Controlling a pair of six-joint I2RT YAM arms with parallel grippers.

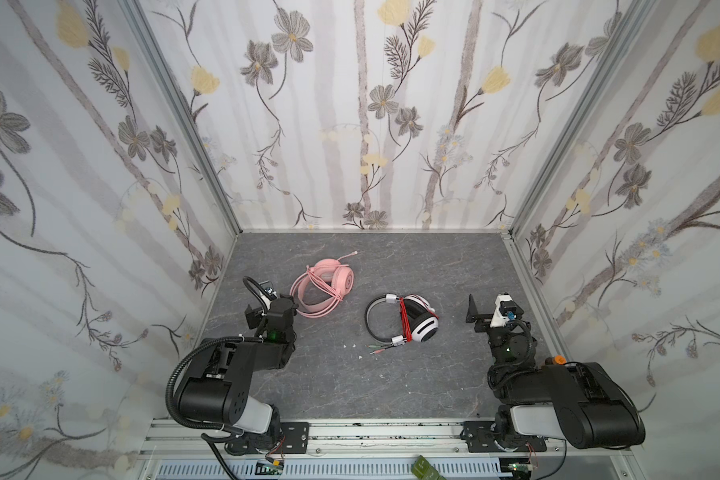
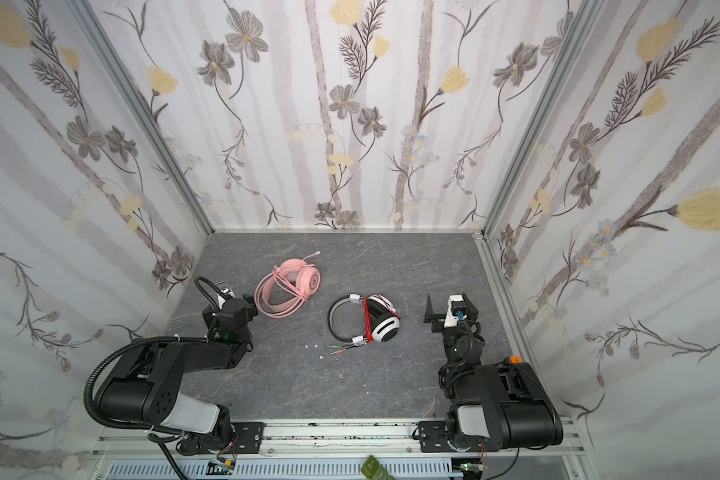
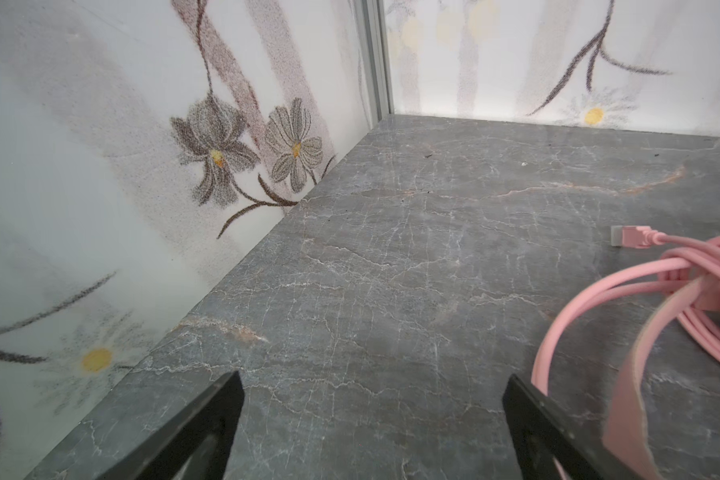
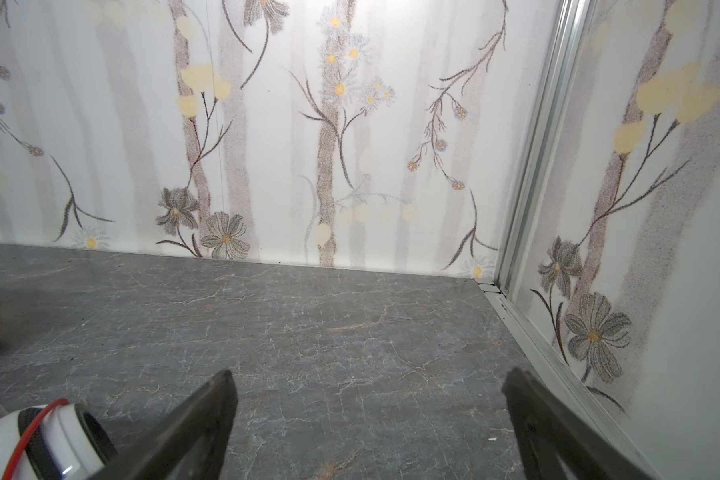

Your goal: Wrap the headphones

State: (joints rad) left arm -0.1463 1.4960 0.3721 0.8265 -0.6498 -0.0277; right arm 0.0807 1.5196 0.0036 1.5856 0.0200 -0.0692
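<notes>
Pink headset [image 1: 337, 279] and white-and-black headset [image 1: 422, 328] lie cable-wrapped on the table [image 1: 391, 395]; left tool [image 3: 373, 384] and right tool [image 4: 371, 380] gape, empty.

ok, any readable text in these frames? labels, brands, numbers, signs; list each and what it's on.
No legible text in any view.
pink headset: round emblem on the outer earcup, too small to read.
white-and-black headset: no lettering visible.
Elsewhere: nothing readable.
</notes>
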